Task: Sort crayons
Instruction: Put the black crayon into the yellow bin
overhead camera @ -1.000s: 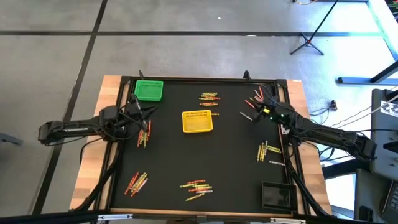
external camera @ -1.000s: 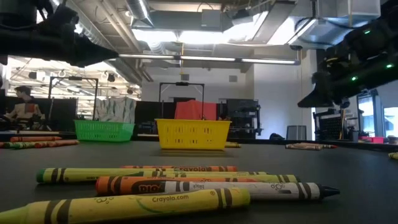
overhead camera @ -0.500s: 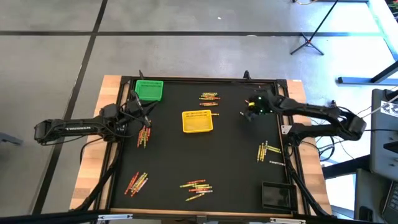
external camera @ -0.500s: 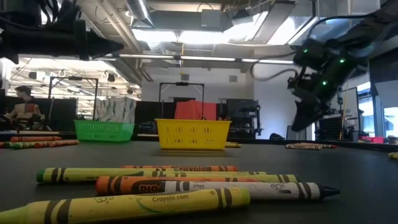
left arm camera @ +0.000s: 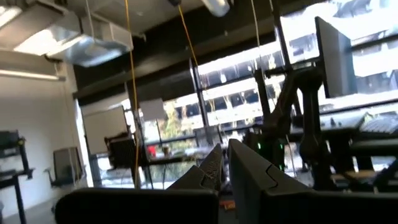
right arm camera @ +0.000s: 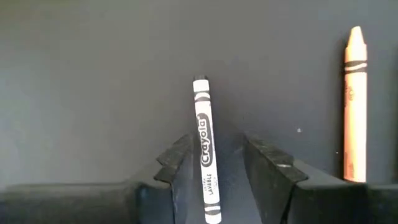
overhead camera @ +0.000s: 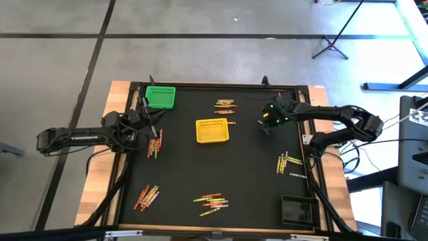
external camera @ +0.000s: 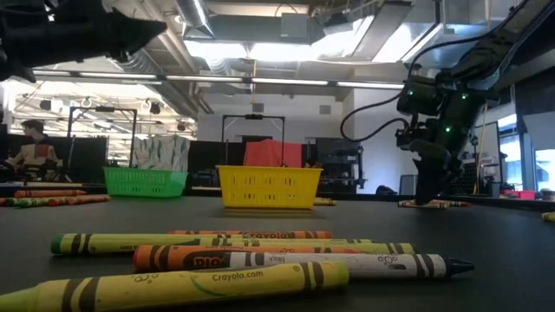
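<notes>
Between parted right claw fingers: white-wrapped crayon lying on tabletop, ungrasped; overhead, mere speck. Left claw clenched, raised.

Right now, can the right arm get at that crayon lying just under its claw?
Probably yes. The right gripper points down at the mat with its fingers open on either side of the crayon, and nothing lies in between. The orange crayon beside it lies well clear.
</notes>
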`<state>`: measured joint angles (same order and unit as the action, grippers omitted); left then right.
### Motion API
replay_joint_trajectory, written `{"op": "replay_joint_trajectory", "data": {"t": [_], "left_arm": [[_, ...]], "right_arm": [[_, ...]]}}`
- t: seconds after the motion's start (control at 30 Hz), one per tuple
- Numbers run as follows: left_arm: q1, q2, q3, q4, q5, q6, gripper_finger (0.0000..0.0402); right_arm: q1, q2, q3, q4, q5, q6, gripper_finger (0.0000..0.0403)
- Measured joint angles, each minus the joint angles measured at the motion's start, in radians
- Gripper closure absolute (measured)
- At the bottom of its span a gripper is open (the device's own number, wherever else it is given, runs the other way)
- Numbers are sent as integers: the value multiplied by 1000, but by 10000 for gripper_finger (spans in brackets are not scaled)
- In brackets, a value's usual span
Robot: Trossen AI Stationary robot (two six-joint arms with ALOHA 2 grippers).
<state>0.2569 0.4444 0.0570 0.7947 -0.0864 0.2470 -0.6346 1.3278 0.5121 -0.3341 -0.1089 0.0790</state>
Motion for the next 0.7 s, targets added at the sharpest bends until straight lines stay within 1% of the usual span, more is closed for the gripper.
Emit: {"op": "replay_joint_trajectory", "data": {"t": [0.17, 0.23, 0.3, 0.37, 0.53, 0.57, 0.6, 0.7], "left_arm": [[0, 58, 0, 106, 12, -5, 386], [-7, 96, 1, 159, 55, -30, 386], [-20, 132, 1, 200, 85, -33, 386], [-30, 159, 1, 209, 70, -35, 386], [-30, 217, 1, 209, -5, -34, 386], [-30, 226, 1, 208, -11, -34, 386], [-30, 233, 1, 208, -13, -34, 386], [-30, 253, 1, 209, 7, -37, 386]], "right_arm": [[0, 46, 4, 8, 3, -17, 265], [0, 58, 4, 9, 4, -41, 267], [0, 63, 4, 8, 18, -61, 278], [0, 64, 4, 8, 33, -73, 301], [0, 64, 2, 26, 38, -81, 384], [0, 64, 2, 28, 38, -85, 390], [0, 62, 2, 29, 39, -85, 392], [0, 44, 21, 6, 38, -85, 375]]}}
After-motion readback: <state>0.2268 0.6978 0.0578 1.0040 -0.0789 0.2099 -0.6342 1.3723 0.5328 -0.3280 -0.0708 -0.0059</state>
